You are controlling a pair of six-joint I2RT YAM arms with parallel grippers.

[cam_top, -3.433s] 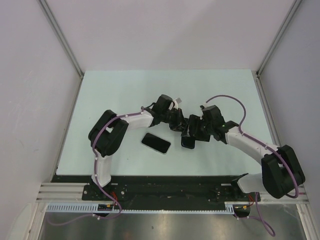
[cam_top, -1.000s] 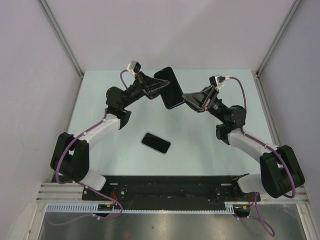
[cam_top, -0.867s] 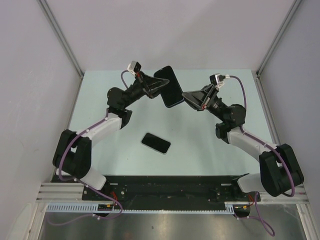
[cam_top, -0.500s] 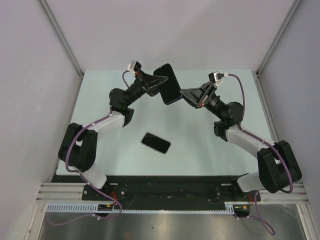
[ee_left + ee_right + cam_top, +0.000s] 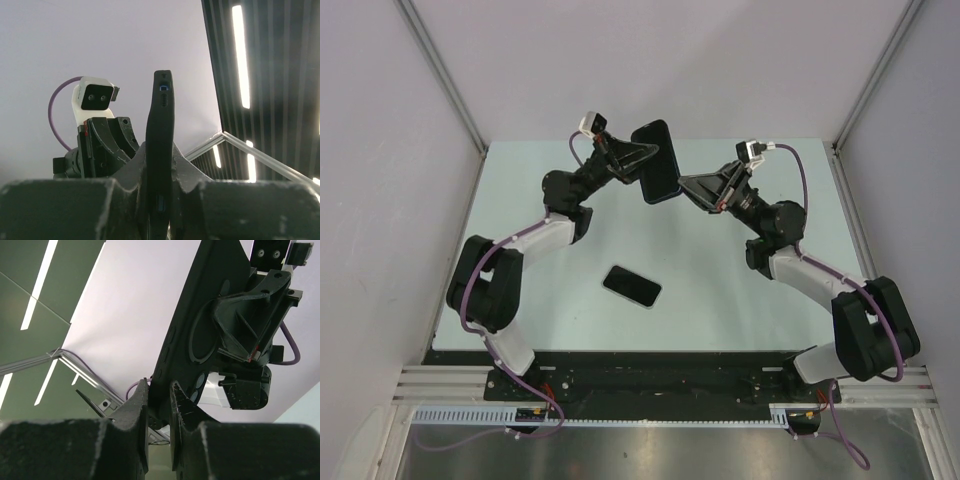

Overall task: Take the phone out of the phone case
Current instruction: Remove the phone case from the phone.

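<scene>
From above, the left claw [image 5: 644, 160] and the right claw [image 5: 682, 184] each clamp the phone case [image 5: 657, 165], held upright over the table [image 5: 740, 300]. A dark slab [image 5: 632, 286] lies flat below.

Left wrist: the case is edge-on, and the phone may be inside.

Right wrist: the claw pinches the rim. It should peel one corner while the left holds firm.

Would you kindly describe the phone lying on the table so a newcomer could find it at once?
On the pale green table, look near its front middle. The phone lies flat there alone; the only similar dark slab, the case, is held aloft by the left claw and right claw.
</scene>
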